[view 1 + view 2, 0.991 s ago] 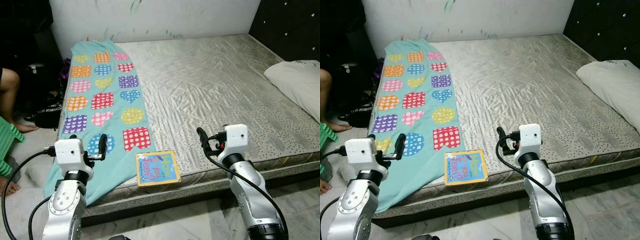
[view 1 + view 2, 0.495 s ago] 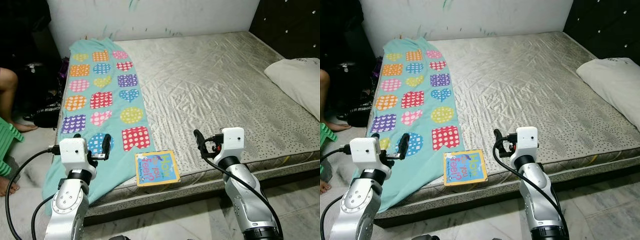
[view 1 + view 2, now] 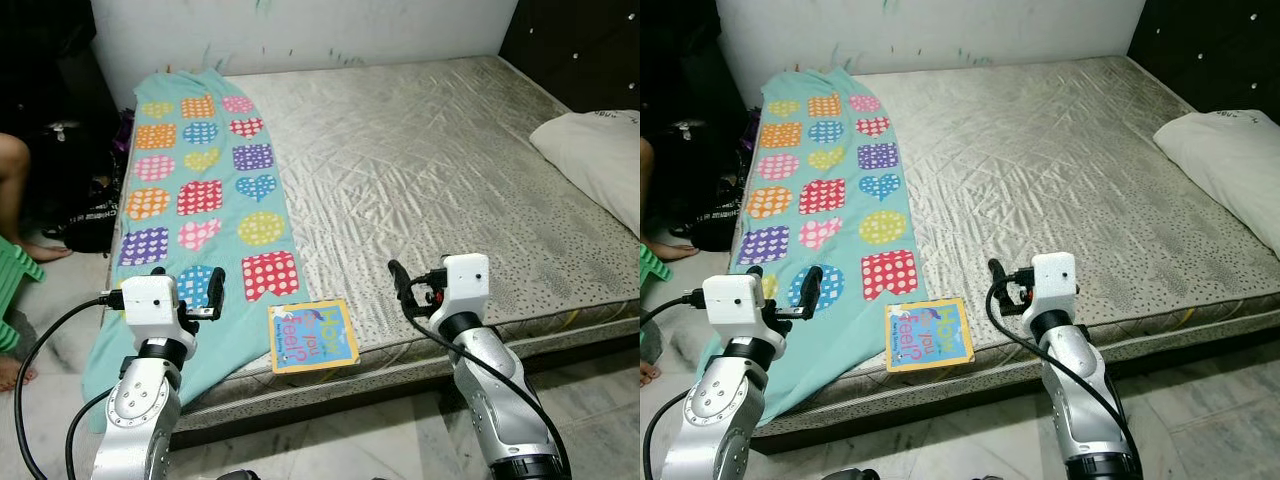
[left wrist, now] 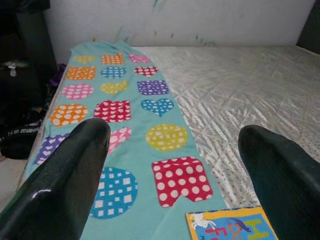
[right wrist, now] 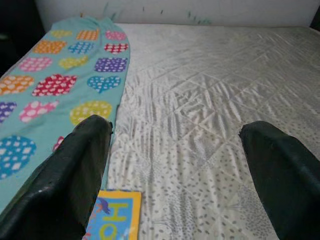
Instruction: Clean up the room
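1. Since a second ago, the bed point(image 3: 430, 150) is seen a little nearer; the things are not moved.
2. The left gripper point(image 3: 205, 292) and right gripper point(image 3: 400, 285) are held wide open and empty.
3. The book point(image 3: 314, 335) is left at the bed's near edge, between them, beside the blanket point(image 3: 200, 200).
4. Nothing is picked up yet.

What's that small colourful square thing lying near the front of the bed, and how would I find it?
Start at the big grey mattress and follow its near edge toward the teal blanket with spotted patches. Just beside the blanket's lower corner lies a picture book, flat, between the two grippers. Its yellow border and blue cover with large letters set it apart.
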Tool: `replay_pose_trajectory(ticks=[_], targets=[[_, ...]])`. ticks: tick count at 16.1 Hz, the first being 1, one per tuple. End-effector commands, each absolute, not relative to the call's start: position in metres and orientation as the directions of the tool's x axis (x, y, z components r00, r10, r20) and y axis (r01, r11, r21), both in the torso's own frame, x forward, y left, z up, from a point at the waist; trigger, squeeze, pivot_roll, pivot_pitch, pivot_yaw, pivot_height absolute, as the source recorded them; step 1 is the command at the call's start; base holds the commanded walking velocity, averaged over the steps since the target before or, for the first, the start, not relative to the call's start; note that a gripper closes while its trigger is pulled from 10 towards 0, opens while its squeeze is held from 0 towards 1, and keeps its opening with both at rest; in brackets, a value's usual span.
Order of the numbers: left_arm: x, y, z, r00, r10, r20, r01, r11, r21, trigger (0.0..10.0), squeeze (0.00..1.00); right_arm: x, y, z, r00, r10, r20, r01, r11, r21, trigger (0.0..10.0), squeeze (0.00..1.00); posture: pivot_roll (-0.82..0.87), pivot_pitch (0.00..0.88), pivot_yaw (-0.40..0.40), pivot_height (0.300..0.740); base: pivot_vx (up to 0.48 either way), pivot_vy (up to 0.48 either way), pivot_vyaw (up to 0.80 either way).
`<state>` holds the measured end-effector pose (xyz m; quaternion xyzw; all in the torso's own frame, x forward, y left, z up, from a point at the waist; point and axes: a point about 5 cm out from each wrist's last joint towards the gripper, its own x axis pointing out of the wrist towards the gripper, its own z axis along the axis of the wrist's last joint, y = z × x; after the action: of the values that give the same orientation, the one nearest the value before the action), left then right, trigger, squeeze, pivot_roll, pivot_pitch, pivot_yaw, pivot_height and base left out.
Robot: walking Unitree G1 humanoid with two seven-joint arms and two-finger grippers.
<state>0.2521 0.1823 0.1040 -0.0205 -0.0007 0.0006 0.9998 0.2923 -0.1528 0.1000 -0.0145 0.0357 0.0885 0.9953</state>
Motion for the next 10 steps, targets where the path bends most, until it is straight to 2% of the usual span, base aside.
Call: replay_pose_trajectory(ticks=[1, 7, 10], targets=[[0.251, 0.181, 0.103, 1.0, -0.007, -0.009, 0.007, 0.999, -0.043, 10.0, 0.0, 0.29, -0.155, 0.098, 0.98, 0.18, -0.08, -0.184, 0.982, -0.048, 10.0, 0.0, -0.04, 0.144, -0.008, 0.74, 0.0, 0.0, 0.0], [0.25, 0.179, 0.103, 1.0, -0.001, -0.012, 0.0, 0.999, -0.048, 10.0, 0.0, 0.287, -0.158, 0.095, 0.975, 0.196, -0.104, -0.203, 0.977, -0.065, 10.0, 0.0, -0.05, 0.152, -0.021, 0.74, 0.0, 0.0, 0.0], [0.239, 0.177, 0.106, 1.0, 0.005, -0.017, -0.006, 0.998, -0.059, 10.0, 0.0, 0.273, -0.157, 0.093, 0.969, 0.212, -0.13, -0.22, 0.974, -0.047, 10.0, 0.0, -0.04, 0.204, -0.026, 0.74, 0.0, 0.0, 0.0]])
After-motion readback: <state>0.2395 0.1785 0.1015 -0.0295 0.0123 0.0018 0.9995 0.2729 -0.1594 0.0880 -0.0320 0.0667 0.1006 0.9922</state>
